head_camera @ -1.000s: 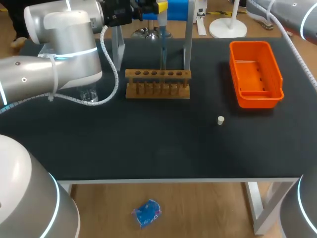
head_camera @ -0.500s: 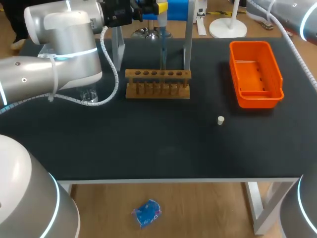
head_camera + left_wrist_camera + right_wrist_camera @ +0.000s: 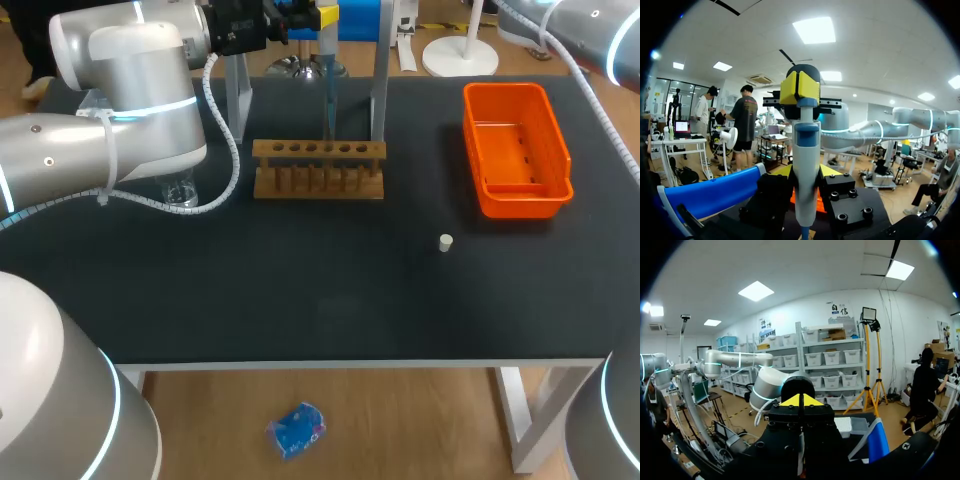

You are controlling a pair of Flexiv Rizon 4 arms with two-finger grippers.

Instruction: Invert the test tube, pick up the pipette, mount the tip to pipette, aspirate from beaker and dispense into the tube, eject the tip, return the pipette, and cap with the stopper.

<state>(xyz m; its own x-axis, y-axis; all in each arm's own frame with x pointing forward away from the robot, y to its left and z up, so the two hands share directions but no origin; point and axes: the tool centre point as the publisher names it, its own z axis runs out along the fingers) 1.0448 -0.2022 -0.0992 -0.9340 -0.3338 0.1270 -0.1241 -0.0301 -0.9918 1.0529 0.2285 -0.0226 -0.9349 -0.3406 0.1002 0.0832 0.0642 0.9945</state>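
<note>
Pipette upright in left hand — lower end nr rack, stopper apart

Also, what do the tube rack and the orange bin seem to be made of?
The tube rack looks like unpainted wood: matte light brown, with pegs. The orange bin seems to be moulded plastic: even bright colour, thin walls, rounded rim.

Pipette white-blue — bin orange — stopper white.
</note>
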